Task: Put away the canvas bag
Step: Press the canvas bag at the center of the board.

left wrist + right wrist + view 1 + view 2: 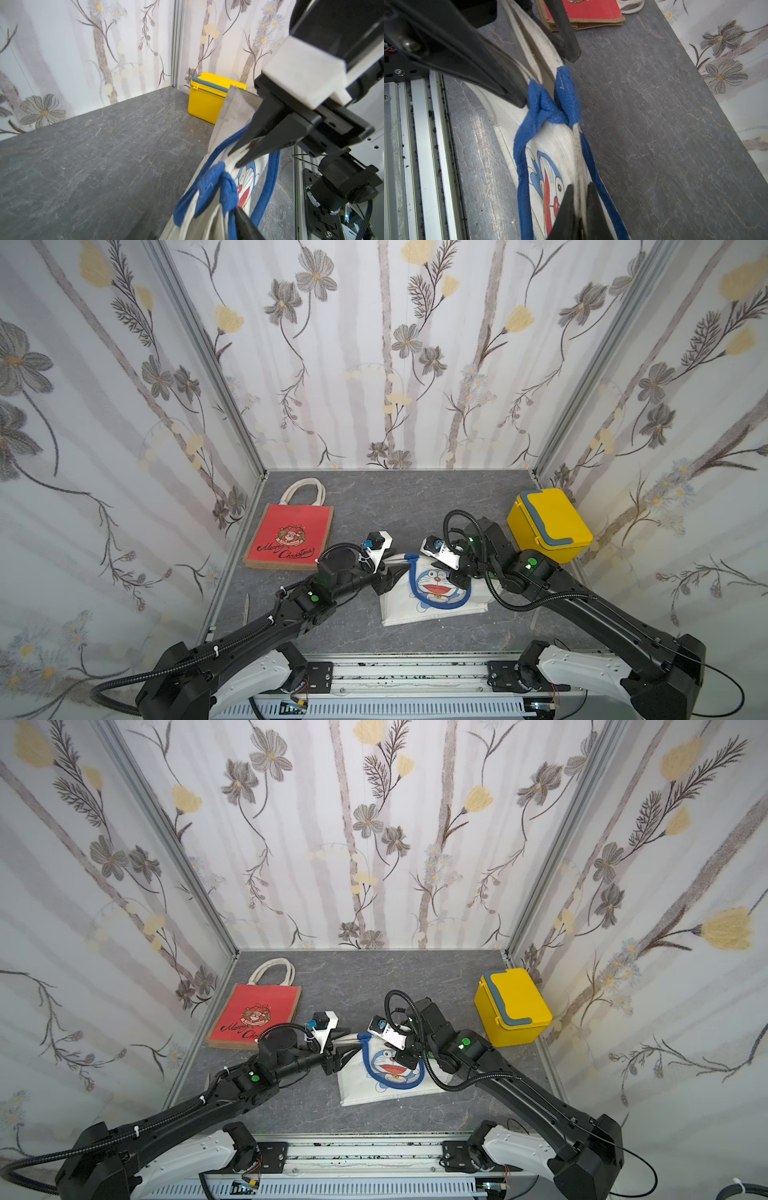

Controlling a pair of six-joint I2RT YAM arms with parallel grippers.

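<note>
The canvas bag (432, 601) is held upright between the arms, its top hem pinched in the closed right pincer (580, 199) while the left pincer (547, 79) stands open astride that hem beside the blue handles (548, 108), so the grasp seems half set, and the left likely must clamp before any lift.

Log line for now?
canvas bag: held upright | right gripper: shut on its rim | left gripper: open at its mouth
</note>
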